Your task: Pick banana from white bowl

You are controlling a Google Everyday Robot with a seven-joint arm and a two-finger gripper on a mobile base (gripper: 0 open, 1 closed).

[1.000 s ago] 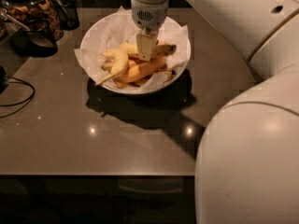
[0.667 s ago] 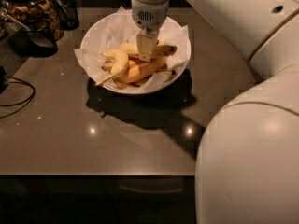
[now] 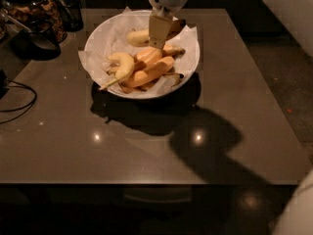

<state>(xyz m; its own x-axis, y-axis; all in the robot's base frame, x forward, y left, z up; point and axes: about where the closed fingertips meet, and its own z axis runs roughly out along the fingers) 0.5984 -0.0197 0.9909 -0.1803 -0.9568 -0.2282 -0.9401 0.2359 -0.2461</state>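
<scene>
Top centre of the frame: the gripper (image 3: 157, 42), with flat cream fingers under a white perforated head, pinches the banana (image 3: 137, 36), plump, pale yellow and dark-tipped, across its middle. The banana is held up over the back of the round white bowl (image 3: 191, 65) lined with crumpled paper (image 3: 103, 34), above a small hooked banana (image 3: 122, 64) and smooth orange-toned bananas (image 3: 152, 70). The table (image 3: 146, 151) is glossy and dark.
</scene>
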